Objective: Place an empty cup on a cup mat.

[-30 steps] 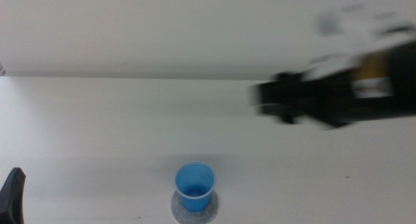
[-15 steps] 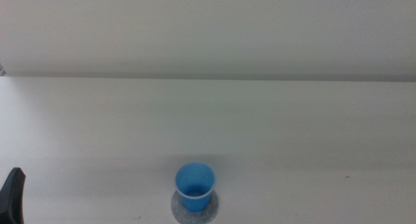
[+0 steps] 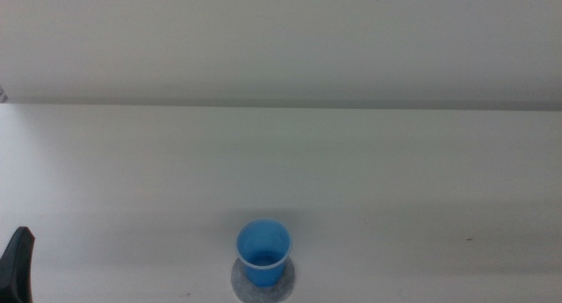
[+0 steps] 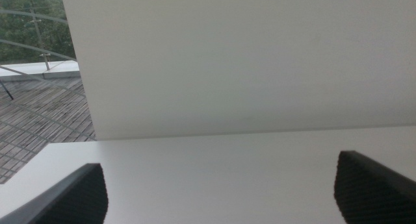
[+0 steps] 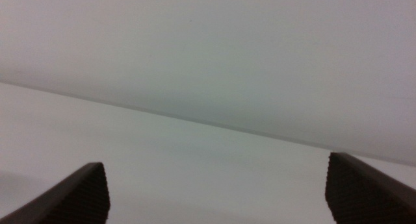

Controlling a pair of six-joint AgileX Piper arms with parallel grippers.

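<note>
The small bright blue cup [image 3: 262, 250] stands upright on the round speckled grey cup mat [image 3: 283, 284] near the table's front edge, in the middle view. It looks empty. My left gripper [image 4: 221, 191] is open and empty; only a dark tip of it [image 3: 18, 266] shows at the bottom left of the middle view. My right gripper [image 5: 218, 195] is open and empty, facing bare table and wall, and is out of the middle view. Neither wrist view shows the cup or the mat.
A white wall rises behind the white table [image 3: 395, 171]. In the left wrist view a window area with railing and decking [image 4: 36, 87] shows beyond the table's edge.
The right arm, blurred at the upper right one second ago, has left the middle view. The cup and mat have not moved.
</note>
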